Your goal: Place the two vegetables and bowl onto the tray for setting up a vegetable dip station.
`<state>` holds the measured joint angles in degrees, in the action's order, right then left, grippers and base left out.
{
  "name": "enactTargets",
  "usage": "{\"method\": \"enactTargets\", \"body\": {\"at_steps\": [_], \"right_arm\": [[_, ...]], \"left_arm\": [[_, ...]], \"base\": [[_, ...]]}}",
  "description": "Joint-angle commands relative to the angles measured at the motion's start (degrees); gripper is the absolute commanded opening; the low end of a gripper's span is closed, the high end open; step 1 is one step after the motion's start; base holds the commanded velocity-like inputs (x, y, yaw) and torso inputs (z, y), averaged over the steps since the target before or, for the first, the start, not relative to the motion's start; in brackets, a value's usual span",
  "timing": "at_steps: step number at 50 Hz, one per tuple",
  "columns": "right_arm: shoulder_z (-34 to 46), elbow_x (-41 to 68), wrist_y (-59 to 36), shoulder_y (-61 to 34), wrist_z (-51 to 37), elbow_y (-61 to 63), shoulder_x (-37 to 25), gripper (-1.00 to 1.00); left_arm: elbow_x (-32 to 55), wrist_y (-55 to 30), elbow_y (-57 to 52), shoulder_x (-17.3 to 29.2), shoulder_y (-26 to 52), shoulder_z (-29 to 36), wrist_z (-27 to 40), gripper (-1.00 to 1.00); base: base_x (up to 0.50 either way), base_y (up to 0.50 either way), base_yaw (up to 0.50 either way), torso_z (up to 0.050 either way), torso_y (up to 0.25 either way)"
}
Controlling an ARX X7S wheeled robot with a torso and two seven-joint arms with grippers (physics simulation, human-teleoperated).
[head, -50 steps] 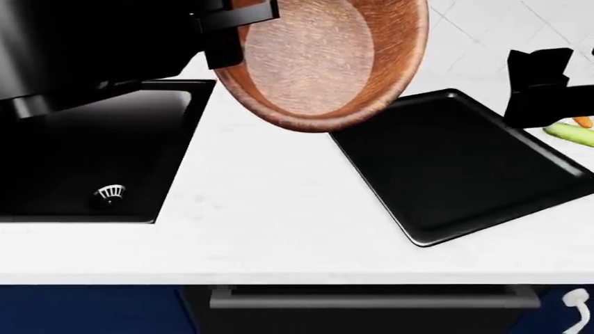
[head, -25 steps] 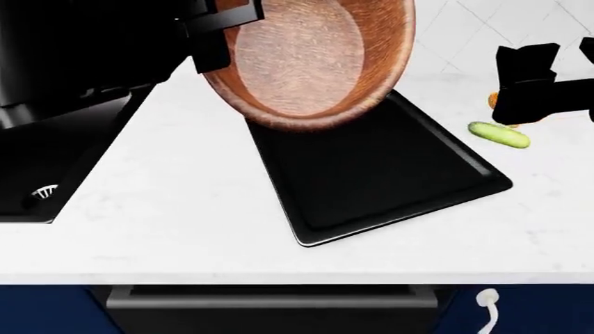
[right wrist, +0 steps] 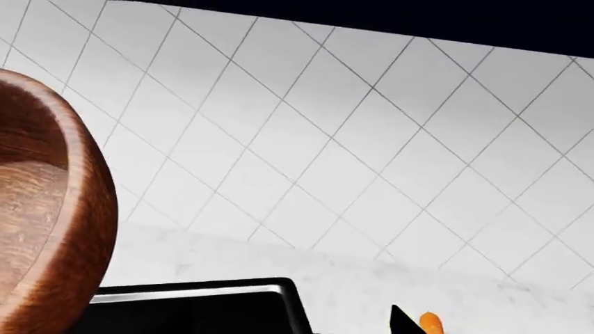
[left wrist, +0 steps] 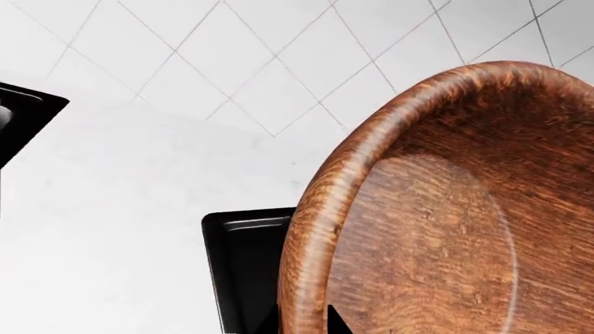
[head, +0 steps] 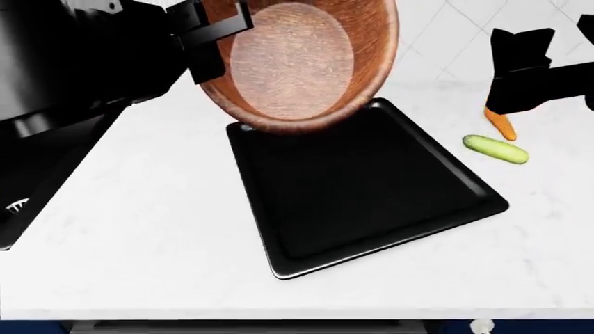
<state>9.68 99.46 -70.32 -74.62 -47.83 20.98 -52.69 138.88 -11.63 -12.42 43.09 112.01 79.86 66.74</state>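
My left gripper [left wrist: 304,324] is shut on the rim of the reddish-brown wooden bowl [head: 297,62], one fingertip inside and one outside. The bowl hangs tilted, its opening towards my head camera, over the far left corner of the glossy black tray [head: 371,229]. That tray lies flat on the white counter. To its right lie the light-green cucumber [head: 494,149] and, just behind it, the orange carrot [head: 501,125]. My right gripper [head: 555,52] hovers open above the two vegetables and holds nothing. The right wrist view catches the carrot [right wrist: 430,322] beside one fingertip [right wrist: 402,323].
A black sink [head: 14,209] is set into the counter at the far left; its corner [left wrist: 23,115] shows in the left wrist view. A white tiled wall [right wrist: 352,139] rises behind the counter. The counter's front edge runs along the bottom of the head view.
The head view has swung right: the tray now sits in the middle and the sink has slid almost out at the left. The bowl stays gripped, above the tray's far corner. The carrot shows more fully.
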Motion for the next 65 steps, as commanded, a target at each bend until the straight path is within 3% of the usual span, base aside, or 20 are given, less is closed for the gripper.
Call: {"method": "enactTargets", "body": {"at_steps": [1,10,16,20,32,35,39,47,65], "right_arm": [[0.07,-3.56,0.16,0.59,4.32,0.09,-0.12,1.0],[0.1,-5.28,0.76,-0.53,5.2,0.83,0.16,1.0],[0.49,-4.35,0.68,-2.39,2.85,0.55,0.53,1.0],[0.39,-3.64,0.92,-2.24,1.53,0.52,0.29,1.0],[0.71,-2.26,1.46,-3.59,-0.79,-0.07,0.81,1.0],[0.85,-2.51,1.63,-3.71,-0.72,-0.13,1.05,1.0],[1.02,-3.11,1.86,-3.46,-0.27,-0.55,1.22,1.0],[0.83,-3.6,2.47,-2.28,0.28,-0.47,0.95,1.0],[0.9,-3.32,2.89,-2.16,0.06,-0.27,0.44,1.0]], "left_arm": [[-0.49,3.11,1.48,-0.39,-1.77,-0.87,-0.44,-1.0],[3.05,8.44,1.69,-0.21,-4.43,-3.16,-0.12,-1.0],[6.31,10.23,1.8,-1.44,-2.91,-3.79,5.13,-1.0],[5.75,8.55,3.11,-1.98,-1.29,-1.52,9.76,-1.0],[11.63,-5.67,11.77,-5.28,2.37,1.99,10.28,-1.0],[13.34,-12.69,19.01,-7.75,3.56,2.79,7.11,-1.0],[13.98,-14.16,20.77,-9.29,1.91,3.21,5.03,-1.0],[13.64,-11.62,22.89,-11.03,-5.39,2.59,-2.64,-1.0],[13.42,-6.39,28.72,-11.69,-12.53,1.5,-9.23,-1.0]], "base": [[0.44,-0.25,0.0,0.0,0.0],[0.28,-0.14,0.0,0.0,0.002],[0.0,0.0,0.0,0.0,0.002],[0.0,0.0,0.0,0.003,0.0],[0.0,0.0,0.0,0.0,0.0],[0.0,0.0,0.0,0.0,0.003],[0.0,0.0,0.0,0.0,0.0],[0.0,0.0,0.0,0.0,0.0],[0.0,0.0,0.0,0.0,0.001]]}}
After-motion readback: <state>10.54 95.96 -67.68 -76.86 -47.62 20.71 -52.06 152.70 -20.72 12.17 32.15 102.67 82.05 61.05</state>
